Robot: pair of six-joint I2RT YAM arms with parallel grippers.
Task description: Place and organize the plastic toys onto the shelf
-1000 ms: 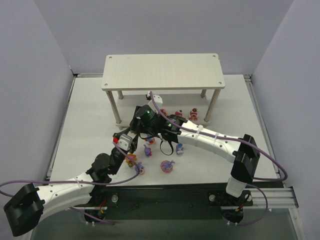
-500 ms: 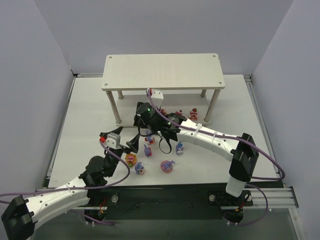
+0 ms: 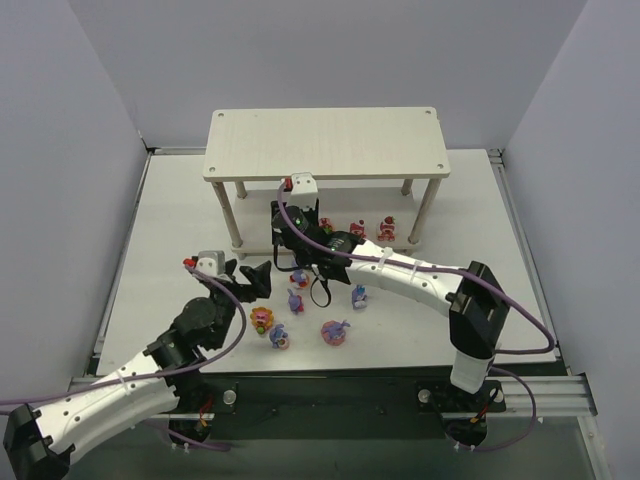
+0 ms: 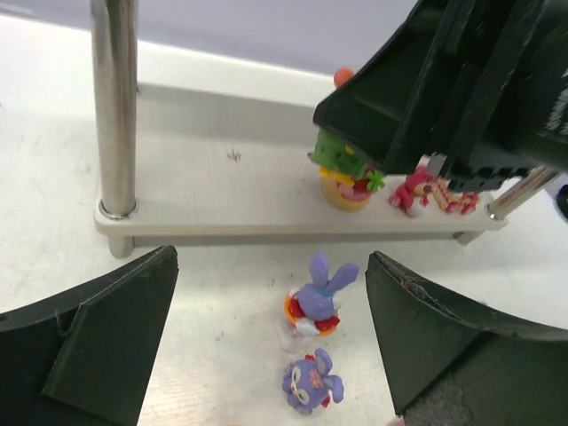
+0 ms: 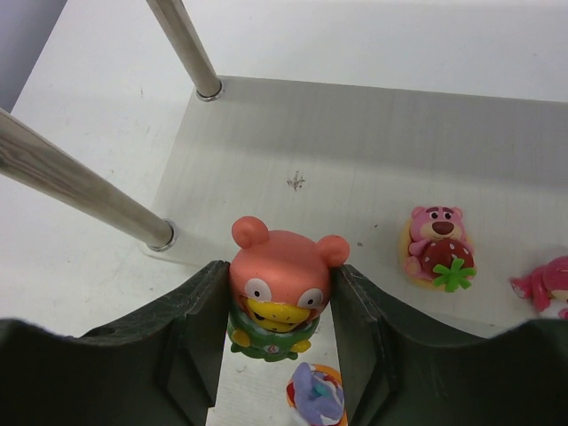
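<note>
Gripping orange-pink round toy (image 5: 282, 275) w/ R end effector (image 5: 280, 300), jaws tight on both sides, at front edge of shelf (image 5: 355, 160) lower tier. Further back on that tier, upright: pink strawberry bear (image 5: 435, 244). Holding L end effector (image 4: 273, 266) wide open, empty, high over counter (image 4: 222, 311), facing purple bunny (image 4: 318, 297), second bunny (image 4: 311, 382) nearer.

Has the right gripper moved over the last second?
Yes. The right gripper, shut on a toy, moved toward the shelf: in the top view its wrist now reaches the shelf's front edge.
</note>
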